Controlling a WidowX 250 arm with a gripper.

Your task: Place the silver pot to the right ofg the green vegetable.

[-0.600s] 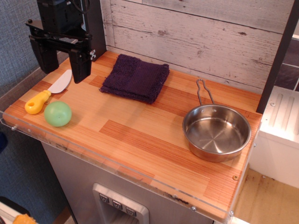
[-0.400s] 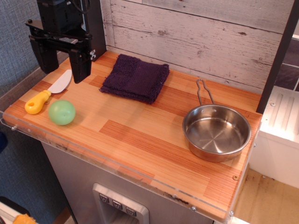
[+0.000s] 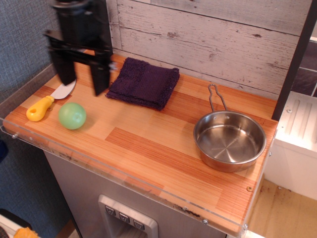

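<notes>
The silver pot (image 3: pixel 230 140) sits empty at the right end of the wooden counter (image 3: pixel 148 144), its wire loop handle pointing toward the back wall. The green vegetable (image 3: pixel 72 116), a small light-green ball, lies at the front left of the counter. My black gripper (image 3: pixel 82 84) hangs open and empty above the back left of the counter, blurred with motion, behind the ball and far left of the pot.
A yellow-handled toy knife (image 3: pixel 41 106) lies left of the ball. A folded dark purple cloth (image 3: pixel 143 82) lies at the back middle. A plank wall stands behind. A clear lip runs along the counter's front edge, and a dark post (image 3: pixel 293 64) stands at the right.
The gripper has moved right and a little lower. The green ball has rolled to the right, away from the knife. The pot has not moved.
</notes>
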